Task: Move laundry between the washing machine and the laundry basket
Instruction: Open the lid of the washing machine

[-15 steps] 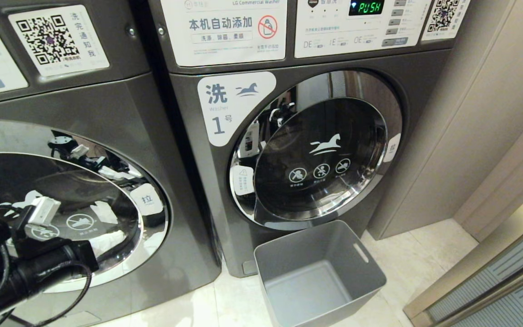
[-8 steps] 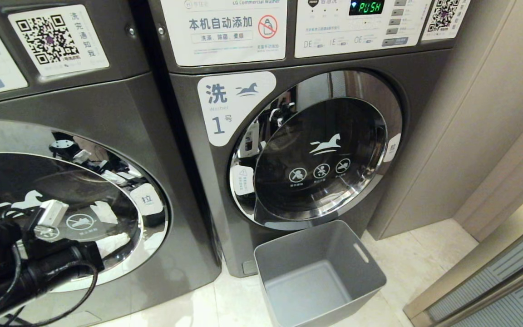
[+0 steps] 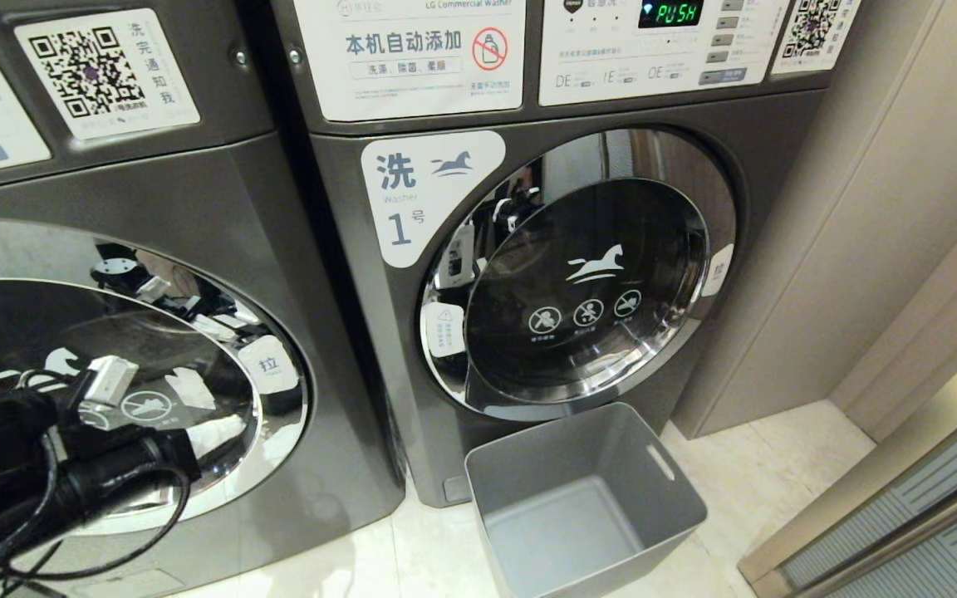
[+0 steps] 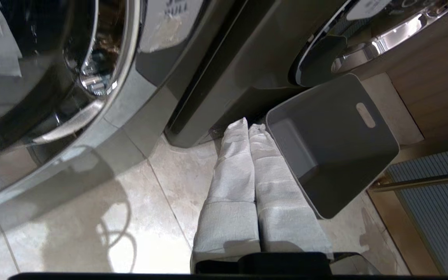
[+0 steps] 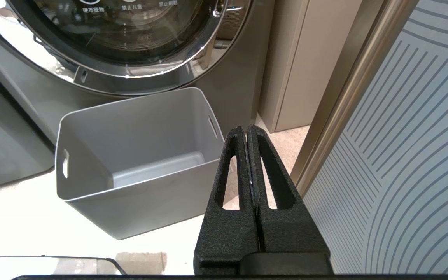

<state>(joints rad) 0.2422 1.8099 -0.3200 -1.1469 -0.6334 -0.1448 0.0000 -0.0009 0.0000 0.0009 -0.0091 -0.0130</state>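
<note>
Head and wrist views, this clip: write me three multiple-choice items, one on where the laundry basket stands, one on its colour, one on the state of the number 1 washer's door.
1. Where does the laundry basket stand?
A. On the floor in front of the number 1 washer
B. On top of that washer
C. Inside the drum

2. What colour is the basket?
A. Red
B. Grey
C. Yellow

3. How is the washer's door?
A. Swung wide open
B. Taken off
C. Closed

Answers:
1 A, the head view shows it on the tiles just below the door.
2 B, its walls and floor are plain grey in all three views, and nothing lies in it.
3 C, the round glass sits flush in its chrome ring, while the left gripper and the right gripper are both shut and hold nothing.
</note>
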